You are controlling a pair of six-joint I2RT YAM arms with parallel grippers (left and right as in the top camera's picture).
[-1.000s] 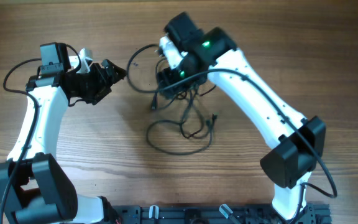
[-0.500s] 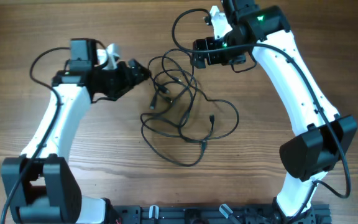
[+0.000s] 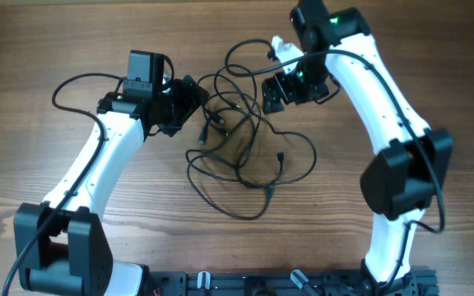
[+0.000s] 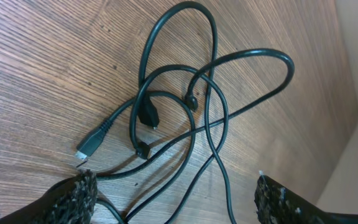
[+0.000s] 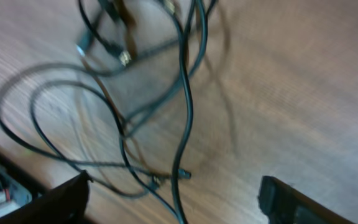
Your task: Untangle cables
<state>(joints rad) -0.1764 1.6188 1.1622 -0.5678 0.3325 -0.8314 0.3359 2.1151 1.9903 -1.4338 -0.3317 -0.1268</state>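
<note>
At the centre of the brown wooden bench (image 3: 56, 41), the thin black cables (image 4: 149, 116) now lie looser than before but still crossed: untangling continues. Both open and empty, the left end effector (image 3: 189, 100) has approached at 10 o'clock, the right end effector (image 3: 276, 92) at 1 o'clock.

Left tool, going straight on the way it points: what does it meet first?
The cables. The left tool stands open, and strands of the tangle lie ahead of its fingers; its height above them is unclear.
</note>
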